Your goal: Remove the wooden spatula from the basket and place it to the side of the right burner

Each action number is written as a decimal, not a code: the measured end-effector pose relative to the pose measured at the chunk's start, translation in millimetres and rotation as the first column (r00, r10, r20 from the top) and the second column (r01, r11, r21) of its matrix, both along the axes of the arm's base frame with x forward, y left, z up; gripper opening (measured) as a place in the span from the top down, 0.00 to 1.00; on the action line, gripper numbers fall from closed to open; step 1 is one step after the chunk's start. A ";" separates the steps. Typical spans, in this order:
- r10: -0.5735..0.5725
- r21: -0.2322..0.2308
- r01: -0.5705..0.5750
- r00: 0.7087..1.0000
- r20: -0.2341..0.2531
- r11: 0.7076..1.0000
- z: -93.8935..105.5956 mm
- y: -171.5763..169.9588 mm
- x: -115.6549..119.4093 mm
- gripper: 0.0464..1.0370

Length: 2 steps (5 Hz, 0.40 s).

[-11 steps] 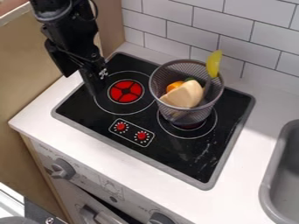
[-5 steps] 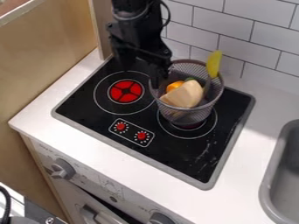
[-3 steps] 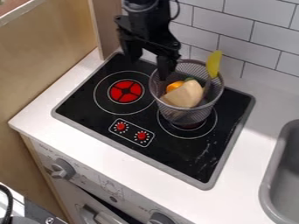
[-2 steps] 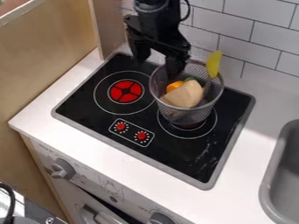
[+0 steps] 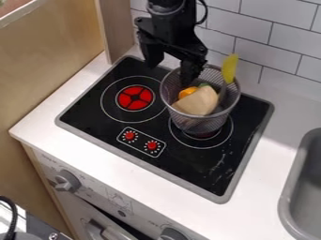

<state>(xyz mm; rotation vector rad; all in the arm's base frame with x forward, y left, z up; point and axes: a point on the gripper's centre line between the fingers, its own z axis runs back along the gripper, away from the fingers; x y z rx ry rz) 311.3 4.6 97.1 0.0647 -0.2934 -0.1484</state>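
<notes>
The white counter (image 5: 69, 131) carries the black cooktop (image 5: 113, 131), which has a grey rim. The grey sink (image 5: 287, 190) is set into the counter beyond the cooktop's right edge. The black gripper (image 5: 170, 75) is positioned above the cooktop's rear edge, between the rear left corner and the mesh basket (image 5: 232, 105); its fingers are spread, with nothing held between them. One finger overlaps the basket's left rim in view; contact cannot be determined. The basket stands over the right burner (image 5: 216, 144). The left burner (image 5: 134, 98) has a red centre. The spatula (image 5: 229, 69) leans inside the basket, yellow-green end upward, projecting above the right rear rim. Also inside: a beige piece (image 5: 197, 101), an orange piece (image 5: 186, 92) and a green piece (image 5: 205, 86). Two red knobs (image 5: 151, 145) are located near the cooktop's front edge.
</notes>
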 end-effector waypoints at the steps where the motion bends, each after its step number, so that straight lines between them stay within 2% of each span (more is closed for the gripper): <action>1: 0.024 0.009 -0.024 1.000 -0.014 1.000 -1.4 -7.3 5.9 0.04; 2: 0.067 0.014 -0.066 0.997 -0.027 0.998 2.0 -15.5 11.4 0.04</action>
